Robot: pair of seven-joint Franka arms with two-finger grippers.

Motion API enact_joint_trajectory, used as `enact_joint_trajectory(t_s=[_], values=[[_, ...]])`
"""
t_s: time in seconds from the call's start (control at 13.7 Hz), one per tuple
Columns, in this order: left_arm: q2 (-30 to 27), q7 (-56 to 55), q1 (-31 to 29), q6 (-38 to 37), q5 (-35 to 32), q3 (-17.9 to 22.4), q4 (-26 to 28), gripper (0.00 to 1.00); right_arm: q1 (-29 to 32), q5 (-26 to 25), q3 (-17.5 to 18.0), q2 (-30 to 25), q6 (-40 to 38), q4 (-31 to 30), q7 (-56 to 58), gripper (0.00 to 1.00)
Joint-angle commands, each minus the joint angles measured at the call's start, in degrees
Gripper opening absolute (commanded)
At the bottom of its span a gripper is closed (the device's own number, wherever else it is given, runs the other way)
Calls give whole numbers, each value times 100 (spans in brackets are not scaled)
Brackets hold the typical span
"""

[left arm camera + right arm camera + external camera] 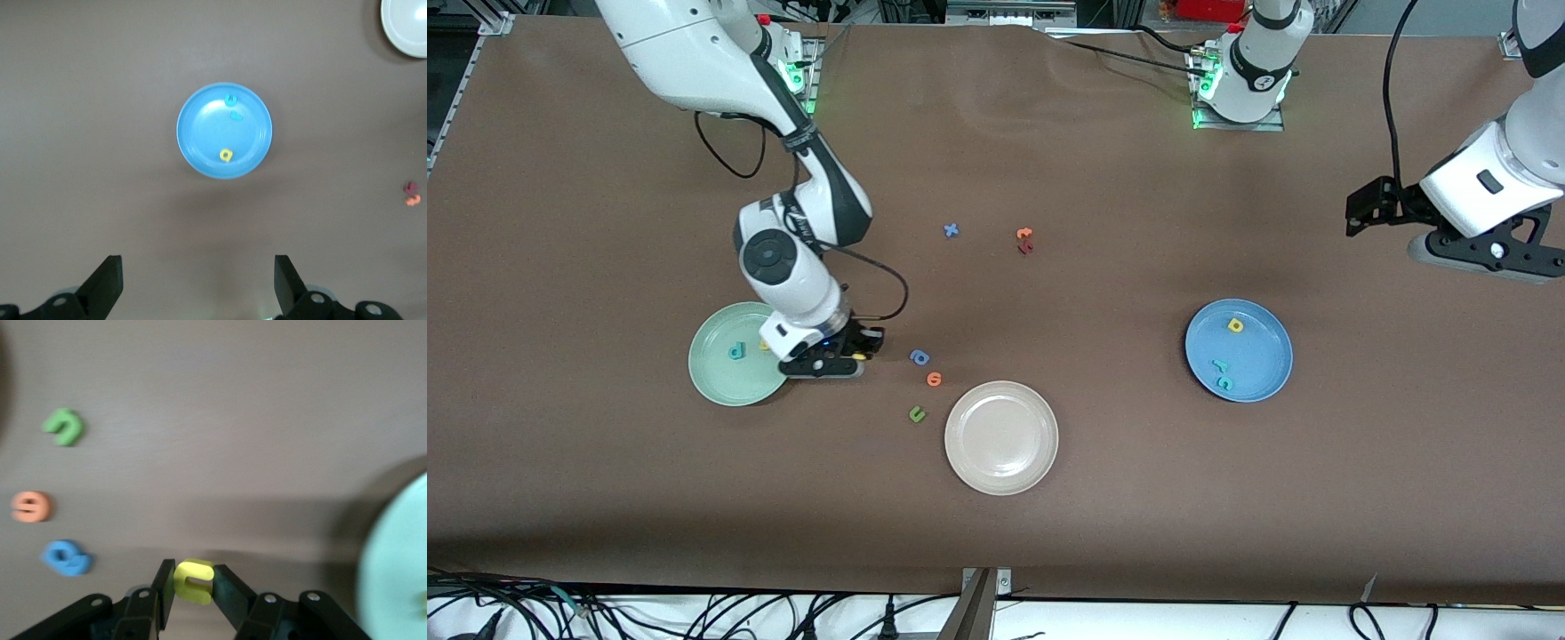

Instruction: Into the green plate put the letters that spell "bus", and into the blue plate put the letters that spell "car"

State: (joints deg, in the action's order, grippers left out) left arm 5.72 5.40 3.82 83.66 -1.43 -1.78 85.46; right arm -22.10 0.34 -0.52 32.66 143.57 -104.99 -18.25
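The yellow "u" sits pinched between the fingertips of the right gripper, its open side turned sideways, toward one of the pads. It hangs just beside the rim of the green plate, on the side toward the loose letters, not yet over the plate's floor.

The main risk, as a judgement, is the thin hold: the letter is small and light, gripped near the very tips, so a jolt or a quick swing could let it twist or slip out and land on the table short of the plate. Letting go too early would do the same, since the jaws appear to be over the bare table and not the plate. A low pass could also clip the rim and nudge the plate, disturbing the teal "b" and the yellow letter already lying in it.

Out from the jaws on the table lie the blue rounded letter, the orange letter and the green "u", none of them wanted.

The left gripper waits high above the table, fingers spread wide and empty, looking down on the blue plate, which holds a yellow "a" and two teal letters.
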Motion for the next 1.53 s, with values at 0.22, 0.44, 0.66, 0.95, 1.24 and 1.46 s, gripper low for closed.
enact_joint_trajectory(t_s=[0.22,0.44,0.66,0.95,1.24,1.46], values=[[61,40,22,195,-33,-6,23,100,118,-34,-694,-181,-391,-83,1876,26],[140,-379,23,133,-33,20,-74,100,390,-25,-914,-111,-391,-118,2737,26],[140,-716,40,160,-112,-6,-65,100,540,-7,-914,-58,-391,-136,2889,32],[140,-733,66,168,-85,-6,-65,100,540,63,-906,-5,-383,-127,2801,92],[140,-874,23,160,-33,2,-74,100,540,116,-897,-469,-872,-75,2801,99],[140,-874,66,151,-24,-6,-74,100,584,142,-914,-1076,-2092,406,2801,99]])
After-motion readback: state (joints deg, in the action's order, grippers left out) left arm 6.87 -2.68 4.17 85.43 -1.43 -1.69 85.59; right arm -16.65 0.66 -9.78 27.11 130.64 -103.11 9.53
